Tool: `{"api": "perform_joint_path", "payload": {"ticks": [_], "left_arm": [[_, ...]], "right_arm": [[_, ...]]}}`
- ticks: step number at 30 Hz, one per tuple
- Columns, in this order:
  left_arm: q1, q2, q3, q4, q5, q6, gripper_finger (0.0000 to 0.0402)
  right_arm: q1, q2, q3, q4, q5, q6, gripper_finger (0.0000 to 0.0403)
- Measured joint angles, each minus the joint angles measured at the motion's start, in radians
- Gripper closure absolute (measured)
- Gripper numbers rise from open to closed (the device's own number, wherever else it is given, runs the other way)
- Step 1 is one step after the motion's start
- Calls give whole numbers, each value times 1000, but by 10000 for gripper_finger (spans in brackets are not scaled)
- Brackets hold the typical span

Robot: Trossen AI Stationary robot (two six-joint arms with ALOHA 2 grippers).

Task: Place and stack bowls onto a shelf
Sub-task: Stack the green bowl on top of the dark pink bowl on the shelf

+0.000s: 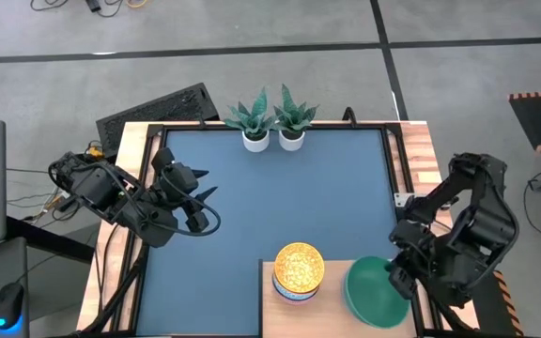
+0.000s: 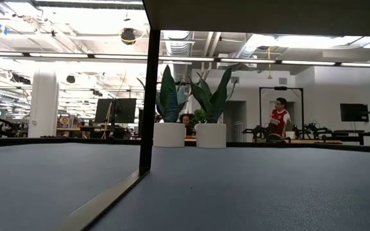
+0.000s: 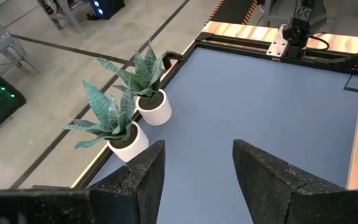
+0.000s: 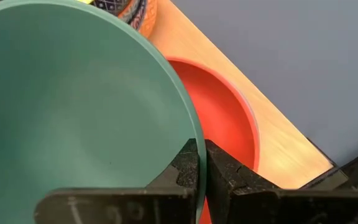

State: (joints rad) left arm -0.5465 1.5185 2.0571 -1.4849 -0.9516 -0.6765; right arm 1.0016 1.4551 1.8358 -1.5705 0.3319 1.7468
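Observation:
A large plain green bowl (image 1: 376, 292) sits over a red bowl (image 4: 229, 118) at the right end of the pale wood shelf (image 1: 332, 314). My right gripper (image 1: 400, 275) is shut on the green bowl's rim. A stack of small patterned bowls with a yellow one on top (image 1: 298, 270) stands on the shelf's left part. My left gripper (image 1: 195, 192) is open and empty above the blue tabletop's left side, its fingers (image 3: 148, 180) pointing right across the tabletop. No gripper shows in the low view. My right gripper pinches the green bowl's rim (image 4: 191, 134) on the side toward the table's right edge, one finger inside the bowl and one outside. The fingers come from the table's right, slanting down. The bowl lies over the red bowl; I cannot tell whether it rests in it.
Two white pots with green plants (image 1: 270, 131) stand at the table's far edge. The shelf's dark post (image 2: 149, 96) shows in the low view. Blue tabletop (image 1: 280, 197) stretches between my left gripper and the shelf. A person in red (image 2: 278, 119) stands in the room beyond.

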Motion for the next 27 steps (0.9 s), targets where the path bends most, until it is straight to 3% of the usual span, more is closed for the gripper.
{"api": "perform_joint_path", "payload": {"ticks": [10,18,27], "left_arm": [[0,0,0,1,1,-2,226],[3,0,0,1,0,1,226],[5,0,0,2,1,-15,226]], "right_arm": [[0,-18,-72,-1,-102,54,365],[0,-15,-92,-1,-107,66,360],[0,-15,-92,0,-124,86,325]]}}
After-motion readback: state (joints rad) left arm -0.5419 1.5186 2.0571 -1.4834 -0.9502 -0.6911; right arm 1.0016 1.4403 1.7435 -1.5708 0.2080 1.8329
